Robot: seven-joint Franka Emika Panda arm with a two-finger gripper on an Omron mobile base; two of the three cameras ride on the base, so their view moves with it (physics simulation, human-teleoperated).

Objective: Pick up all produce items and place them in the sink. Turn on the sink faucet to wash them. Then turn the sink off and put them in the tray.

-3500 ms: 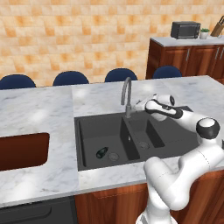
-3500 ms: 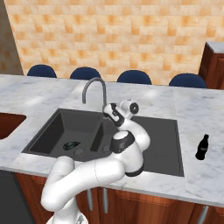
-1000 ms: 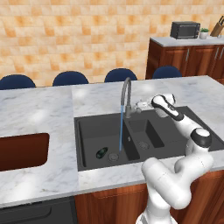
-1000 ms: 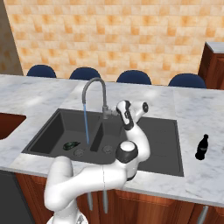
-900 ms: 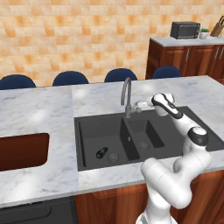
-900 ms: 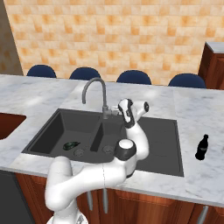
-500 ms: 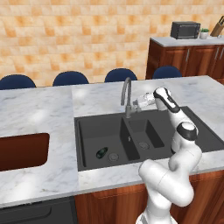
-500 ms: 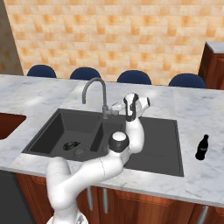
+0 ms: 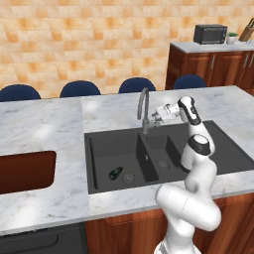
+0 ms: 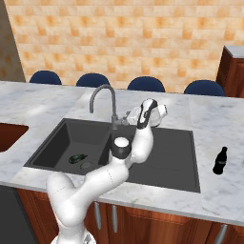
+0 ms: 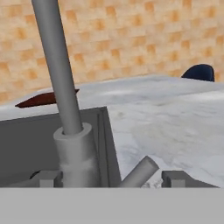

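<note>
A small dark green vegetable [image 9: 115,172] [image 10: 76,158] lies on the floor of the black sink's [image 9: 163,130] [image 10: 167,164] left basin, next to the round drain. The grey gooseneck faucet [image 9: 143,110] [image 10: 107,100] [image 11: 65,109] stands behind the divider, and no water runs from it. My gripper [image 9: 156,115] [image 10: 129,116] [image 11: 111,178] is level with the faucet's base, just to its right. It is open, with its fingertips [image 11: 177,177] wide apart and the short side lever [image 11: 140,171] between them. The red-brown tray [image 9: 25,171] [image 10: 7,133] [image 11: 43,99] is set in the counter far to the left.
A dark bottle [image 10: 219,161] stands on the marble counter right of the sink. Blue chairs [image 9: 137,84] [image 11: 199,72] line the counter's far side. A microwave [image 9: 210,33] sits on the back cabinet at the right.
A stream of water fell from the spout a second ago and has stopped. The hand has swung in closer to the faucet base.
</note>
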